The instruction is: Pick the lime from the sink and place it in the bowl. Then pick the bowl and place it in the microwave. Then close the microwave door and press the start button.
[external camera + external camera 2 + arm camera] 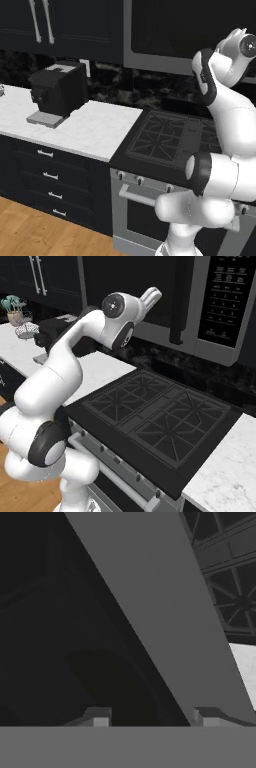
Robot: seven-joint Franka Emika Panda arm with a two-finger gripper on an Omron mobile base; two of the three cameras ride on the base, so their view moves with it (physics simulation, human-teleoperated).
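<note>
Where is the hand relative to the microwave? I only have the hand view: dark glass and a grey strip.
Observer: In the right base view the hand is raised to the microwave door, left of its vertical handle.
Operator: Is the door shut?
Observer: It looks flush with the microwave front, so shut as far as I can tell.
Operator: Which way is the control panel?
Observer: The control panel is to the right, just past the handle.
</note>
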